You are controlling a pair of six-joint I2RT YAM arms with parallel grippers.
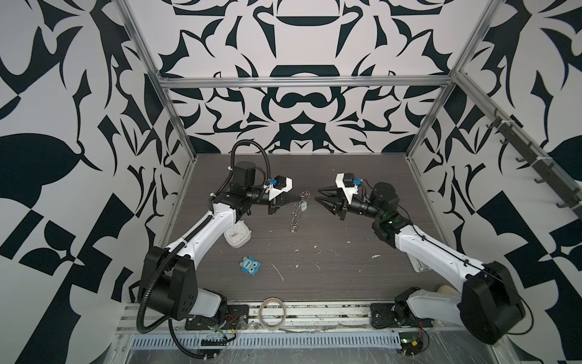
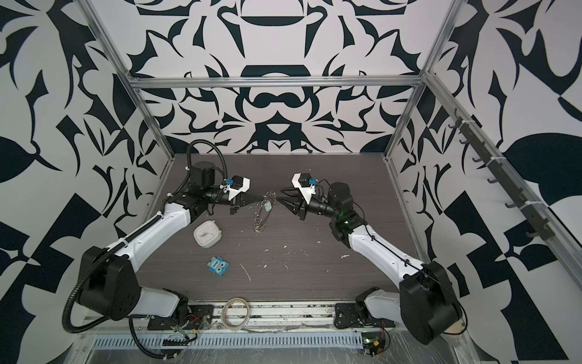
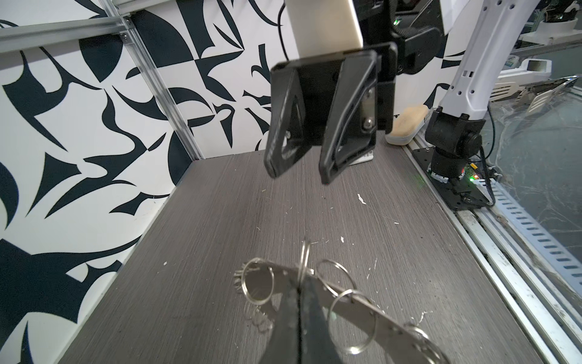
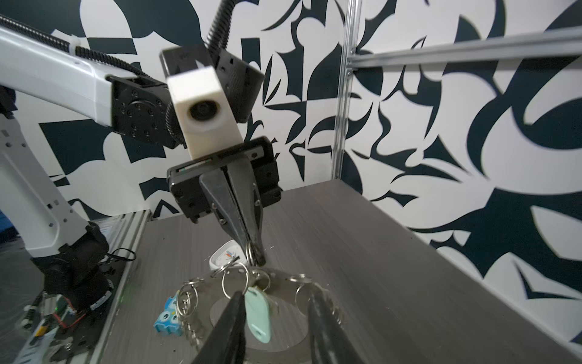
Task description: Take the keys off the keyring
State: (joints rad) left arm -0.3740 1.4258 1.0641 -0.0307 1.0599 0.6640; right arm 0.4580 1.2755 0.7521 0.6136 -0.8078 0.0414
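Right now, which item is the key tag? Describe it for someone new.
Find the middle of the dark table, between both arms, where the left claw pinches the grey keyring. Near that pinch hangs the key tag: the only mint plastic oval among bare silver split rings.

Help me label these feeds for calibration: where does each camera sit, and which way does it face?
Top views: high over the front rail, looking down toward the back wall; both arms show, left gripper and right gripper flanking the keyring.
Left wrist: on the left arm, looking along its shut fingers at the open right gripper.
Right wrist: on the right arm, looking past its open fingers at the left gripper pinching the keyring near the mint tag.
Shared: wrist views face each other; both show the keyring.
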